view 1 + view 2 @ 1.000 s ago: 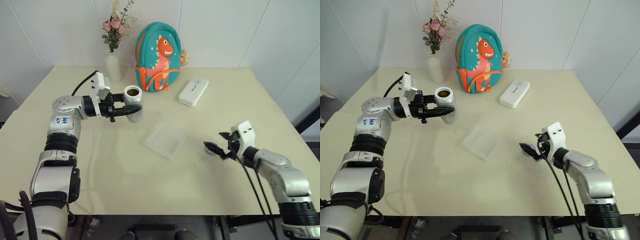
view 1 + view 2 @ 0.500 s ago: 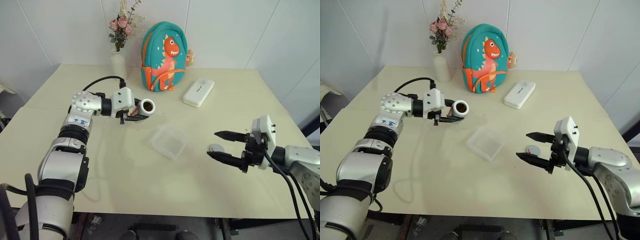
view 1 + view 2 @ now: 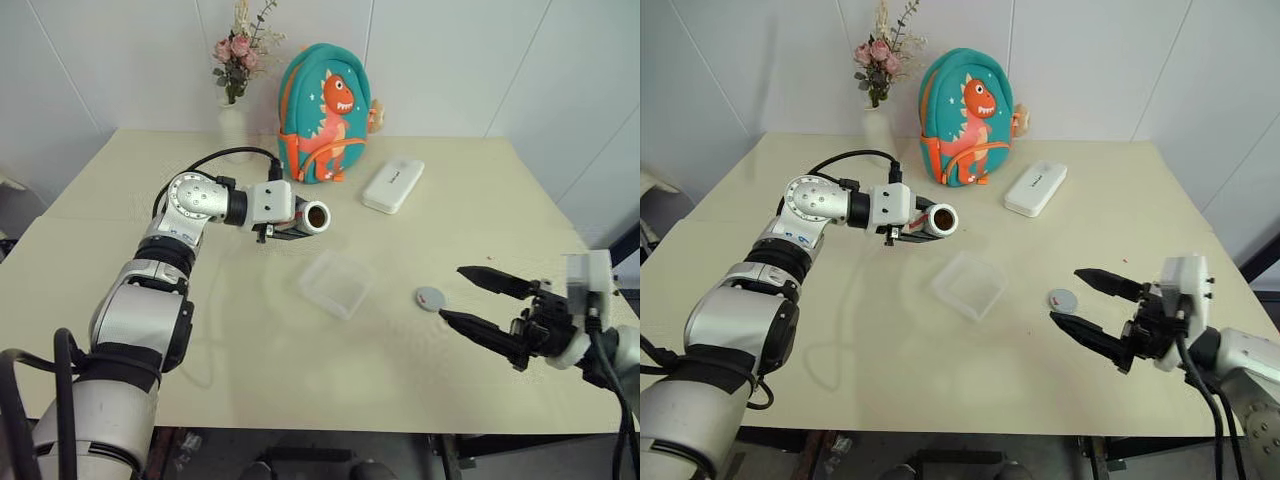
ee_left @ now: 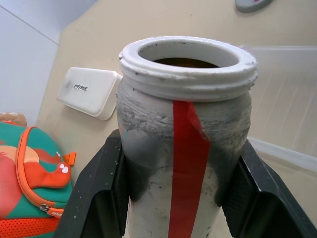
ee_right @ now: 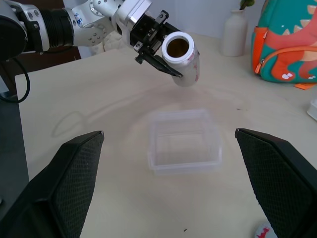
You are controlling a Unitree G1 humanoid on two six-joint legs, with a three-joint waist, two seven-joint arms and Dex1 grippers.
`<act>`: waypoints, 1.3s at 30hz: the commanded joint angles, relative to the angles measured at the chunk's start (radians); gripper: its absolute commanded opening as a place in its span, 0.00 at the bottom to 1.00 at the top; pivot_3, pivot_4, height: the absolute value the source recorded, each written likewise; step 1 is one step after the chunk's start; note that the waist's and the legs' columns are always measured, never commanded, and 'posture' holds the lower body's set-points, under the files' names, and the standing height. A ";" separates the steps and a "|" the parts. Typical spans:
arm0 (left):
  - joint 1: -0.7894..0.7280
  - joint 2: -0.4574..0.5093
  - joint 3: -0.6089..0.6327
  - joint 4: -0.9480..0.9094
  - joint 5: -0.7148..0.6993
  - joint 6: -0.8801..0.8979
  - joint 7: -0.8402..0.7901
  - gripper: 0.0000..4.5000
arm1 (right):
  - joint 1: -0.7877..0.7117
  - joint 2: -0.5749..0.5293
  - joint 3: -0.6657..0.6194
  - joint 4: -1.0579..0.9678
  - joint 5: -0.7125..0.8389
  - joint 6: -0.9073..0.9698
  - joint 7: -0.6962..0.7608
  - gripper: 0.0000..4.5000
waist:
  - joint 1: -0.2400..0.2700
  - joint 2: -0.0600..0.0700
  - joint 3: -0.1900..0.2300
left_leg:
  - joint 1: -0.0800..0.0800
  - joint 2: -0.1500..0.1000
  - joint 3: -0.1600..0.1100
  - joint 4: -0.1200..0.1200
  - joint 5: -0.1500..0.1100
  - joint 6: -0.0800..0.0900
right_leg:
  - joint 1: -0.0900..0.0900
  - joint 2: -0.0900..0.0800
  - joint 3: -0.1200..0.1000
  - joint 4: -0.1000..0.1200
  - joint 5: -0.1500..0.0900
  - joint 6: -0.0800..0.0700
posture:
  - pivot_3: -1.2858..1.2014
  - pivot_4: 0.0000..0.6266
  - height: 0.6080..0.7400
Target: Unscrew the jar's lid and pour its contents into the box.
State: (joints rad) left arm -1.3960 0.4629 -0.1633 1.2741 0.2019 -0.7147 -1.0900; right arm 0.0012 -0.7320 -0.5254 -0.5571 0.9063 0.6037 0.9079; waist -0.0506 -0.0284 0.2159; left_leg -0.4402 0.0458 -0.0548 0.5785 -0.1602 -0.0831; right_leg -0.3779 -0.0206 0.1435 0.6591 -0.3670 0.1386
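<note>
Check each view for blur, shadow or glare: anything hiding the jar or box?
Head views: even light, soft arm shadow on the table, box faint but readable. Left wrist view: jar sharp, background soft. Right wrist view: own fingers blurred, jar clear.

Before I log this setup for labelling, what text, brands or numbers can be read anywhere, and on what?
Dark printed word on the white oblong case: too blurred to read.
Blue marks on the left arm's label: too small to read.
Jar: a plain red stripe, no text.
Lid: a red mark, unreadable.
Dinosaur backpack: picture, no words.
</note>
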 commanded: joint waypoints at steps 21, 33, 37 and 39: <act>-0.164 0.004 -0.393 -0.022 0.552 -0.302 0.742 0.44 | -0.039 0.008 0.092 0.014 -0.038 -0.068 -0.092 0.99 | 0.001 -0.002 0.001 | 0.000 0.000 0.000 0.001 0.000 0.000 | 0.000 0.000 0.002 0.000 0.000 0.002 | 0.52 0.24 1.00; -0.220 0.010 -0.645 -0.069 0.879 -0.279 1.182 0.44 | -0.083 0.009 0.138 0.055 -0.072 -0.080 -0.077 0.99 | 0.007 -0.003 0.002 | 0.000 -0.001 0.001 0.001 0.000 0.000 | 0.000 0.000 0.002 0.000 0.000 0.002 | 0.52 0.24 1.00; -0.253 0.000 -0.745 -0.086 1.008 -0.220 1.398 0.44 | -0.096 0.005 0.144 0.066 -0.076 -0.078 -0.070 0.99 | 0.016 -0.004 0.003 | 0.000 -0.001 0.001 0.001 0.000 0.000 | 0.000 0.000 0.002 0.000 0.000 0.002 | 0.52 0.24 1.00; -0.270 -0.008 -0.779 -0.088 1.047 -0.207 1.478 0.44 | -0.108 0.002 0.150 0.076 -0.081 -0.079 -0.064 0.99 | 0.021 -0.004 0.003 | 0.000 -0.001 0.001 0.001 0.000 0.000 | 0.000 0.000 0.003 0.000 0.000 0.003 | 0.52 0.24 1.00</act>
State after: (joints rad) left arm -1.6201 0.4596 -0.9251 1.2167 1.2191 -0.9376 0.3114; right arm -0.0967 -0.7146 -0.3626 -0.4691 0.8194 0.5453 0.8323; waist -0.0299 -0.0329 0.2184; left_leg -0.4398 0.0450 -0.0536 0.5800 -0.1606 -0.0833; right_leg -0.3775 -0.0203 0.1463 0.6592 -0.3672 0.1412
